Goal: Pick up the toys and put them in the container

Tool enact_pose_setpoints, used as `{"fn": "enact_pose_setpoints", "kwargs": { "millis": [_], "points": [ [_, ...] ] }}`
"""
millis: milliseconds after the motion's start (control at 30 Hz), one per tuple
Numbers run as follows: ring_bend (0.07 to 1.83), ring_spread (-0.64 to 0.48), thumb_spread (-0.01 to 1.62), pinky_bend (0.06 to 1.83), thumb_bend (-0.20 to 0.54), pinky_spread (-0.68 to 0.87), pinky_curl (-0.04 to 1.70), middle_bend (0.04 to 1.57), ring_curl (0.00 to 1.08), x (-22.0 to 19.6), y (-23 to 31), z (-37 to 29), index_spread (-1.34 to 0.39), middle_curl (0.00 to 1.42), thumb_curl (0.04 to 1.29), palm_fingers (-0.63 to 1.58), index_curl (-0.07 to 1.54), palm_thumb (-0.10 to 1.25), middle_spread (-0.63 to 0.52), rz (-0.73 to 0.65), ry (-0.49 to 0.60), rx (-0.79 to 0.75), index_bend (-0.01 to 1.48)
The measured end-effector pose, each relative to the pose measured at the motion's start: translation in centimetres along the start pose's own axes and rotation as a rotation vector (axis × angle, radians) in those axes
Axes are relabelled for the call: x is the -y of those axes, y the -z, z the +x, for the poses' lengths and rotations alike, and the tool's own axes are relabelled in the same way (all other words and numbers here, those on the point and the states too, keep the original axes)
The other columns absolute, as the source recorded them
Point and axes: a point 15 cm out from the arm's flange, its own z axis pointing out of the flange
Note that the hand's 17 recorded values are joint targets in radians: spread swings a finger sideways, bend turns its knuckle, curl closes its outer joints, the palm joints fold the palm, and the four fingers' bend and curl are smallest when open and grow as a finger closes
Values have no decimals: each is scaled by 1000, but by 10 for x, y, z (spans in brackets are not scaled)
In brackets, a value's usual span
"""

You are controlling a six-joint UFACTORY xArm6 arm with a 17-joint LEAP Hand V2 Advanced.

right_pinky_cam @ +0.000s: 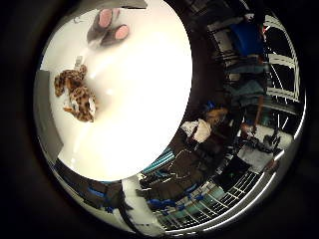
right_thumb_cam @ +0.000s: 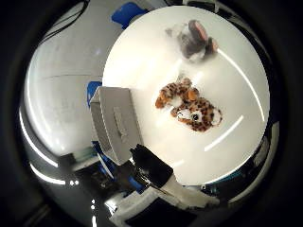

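Note:
A spotted leopard plush (right_thumb_cam: 191,108) lies near the middle of a round white table (right_thumb_cam: 227,85). A grey plush with pink foot soles lies further off on the same table, apart from the leopard. A pale grey open-topped container (right_thumb_cam: 116,124) stands at the table's edge, beside the leopard. My right hand (right_thumb_cam: 158,172) hangs well above the table, away from both toys. Only one black and white part of it reaches into the thumb side view. It looks straight and nothing is held in front of the palm.
A blue seat (right_thumb_cam: 128,13) stands by the table's far edge over grey floor (right_thumb_cam: 61,94). Beyond the table's rim on the other side are dark furniture and bags (right_pinky_cam: 199,149), a blue object (right_pinky_cam: 246,37) and white railings (right_pinky_cam: 284,59).

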Motion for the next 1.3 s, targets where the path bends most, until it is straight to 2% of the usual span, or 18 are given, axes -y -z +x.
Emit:
{"fn": "enact_pose_setpoints", "kwargs": {
  "millis": [433, 667, 1067, 1300],
  "points": [
    [624, 208, 1154, 691, -20, 424, 186, 327, 197, 16, -34, -22, -92, 328, 264, 157, 265, 376, 203, -12, -18, -12, 151],
    [625, 213, 1150, 686, -20, 410, 192, 330, 200, 13, -55, -47, -89, 327, 268, 156, 262, 382, 203, -36, 15, -10, 151],
    [612, 213, 1149, 690, -20, 414, 202, 334, 211, -12, -119, -80, -83, 325, 274, 154, 264, 378, 203, -121, 55, -28, 152],
    [609, 215, 1146, 691, -18, 413, 207, 342, 217, -19, -135, -78, -77, 328, 279, 153, 260, 387, 204, -157, 57, -47, 151]
  ]
}}
